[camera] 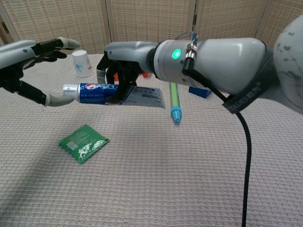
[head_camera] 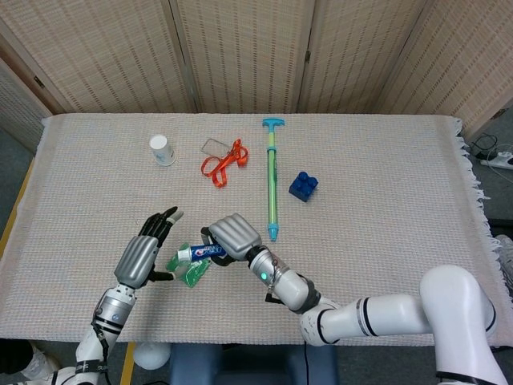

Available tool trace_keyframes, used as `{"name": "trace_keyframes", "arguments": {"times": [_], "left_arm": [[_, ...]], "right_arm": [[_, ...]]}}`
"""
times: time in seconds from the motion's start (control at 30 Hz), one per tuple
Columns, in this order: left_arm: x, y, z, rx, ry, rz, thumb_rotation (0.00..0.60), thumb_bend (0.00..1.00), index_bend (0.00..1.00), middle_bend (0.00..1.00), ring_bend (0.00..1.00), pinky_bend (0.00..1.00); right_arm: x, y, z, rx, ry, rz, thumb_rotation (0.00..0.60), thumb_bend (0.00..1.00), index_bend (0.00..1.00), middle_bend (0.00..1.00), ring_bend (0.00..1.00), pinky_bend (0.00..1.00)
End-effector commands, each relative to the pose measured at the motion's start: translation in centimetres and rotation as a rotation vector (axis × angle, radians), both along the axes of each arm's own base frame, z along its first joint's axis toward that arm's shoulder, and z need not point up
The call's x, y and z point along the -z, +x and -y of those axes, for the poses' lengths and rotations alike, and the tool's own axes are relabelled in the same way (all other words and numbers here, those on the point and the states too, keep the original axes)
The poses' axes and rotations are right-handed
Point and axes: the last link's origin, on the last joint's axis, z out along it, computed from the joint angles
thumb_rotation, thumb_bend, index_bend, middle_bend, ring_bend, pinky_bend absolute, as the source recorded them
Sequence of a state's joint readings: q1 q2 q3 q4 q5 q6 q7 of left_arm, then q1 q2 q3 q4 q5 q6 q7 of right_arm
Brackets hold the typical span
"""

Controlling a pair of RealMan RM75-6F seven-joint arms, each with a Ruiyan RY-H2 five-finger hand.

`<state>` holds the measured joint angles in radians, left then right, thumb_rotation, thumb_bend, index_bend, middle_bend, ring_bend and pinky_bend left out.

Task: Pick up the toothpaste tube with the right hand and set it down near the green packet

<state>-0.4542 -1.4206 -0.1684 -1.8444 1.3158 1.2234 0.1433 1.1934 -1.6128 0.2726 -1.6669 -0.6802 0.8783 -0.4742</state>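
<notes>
My right hand [head_camera: 233, 235] [camera: 124, 60] grips a blue and white toothpaste tube [head_camera: 199, 252] [camera: 115, 92] and holds it level above the table, its white cap pointing left. The green packet [head_camera: 187, 268] [camera: 83, 142] lies flat on the cloth, below and slightly left of the tube; in the head view the tube partly covers it. My left hand [head_camera: 144, 253] [camera: 29, 51] hovers open just left of the tube's cap, fingers spread, its thumb tip close to the cap.
A green and blue stick [head_camera: 272, 177] [camera: 174, 101] lies beyond the right hand, with a blue block [head_camera: 302, 185] to its right. A pair of orange scissors [head_camera: 222, 161] and a white cup [head_camera: 162, 150] [camera: 82, 63] sit further back. The table's front edge is near.
</notes>
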Motion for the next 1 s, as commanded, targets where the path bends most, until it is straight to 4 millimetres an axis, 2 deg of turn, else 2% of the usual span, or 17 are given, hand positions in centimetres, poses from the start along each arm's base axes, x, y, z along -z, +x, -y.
{"name": "trace_keyframes", "arguments": {"times": [0.03, 1.0], "left_arm": [[0.09, -0.02, -0.08, -0.007, 0.003, 0.002, 0.6, 0.27, 0.0, 0.04, 0.08, 0.0], [0.56, -0.07, -0.39, -0.041, 0.021, -0.013, 0.6, 0.33, 0.0, 0.04, 0.1, 0.0]], "right_arm": [[0.04, 0.06, -0.06, 0.001, 0.003, 0.004, 0.6, 0.82, 0.73, 0.67, 0.73, 0.57], [-0.57, -0.35, 0.32, 0.056, 0.057, 0.058, 0.6, 0.82, 0.73, 0.67, 0.73, 0.57]]}}
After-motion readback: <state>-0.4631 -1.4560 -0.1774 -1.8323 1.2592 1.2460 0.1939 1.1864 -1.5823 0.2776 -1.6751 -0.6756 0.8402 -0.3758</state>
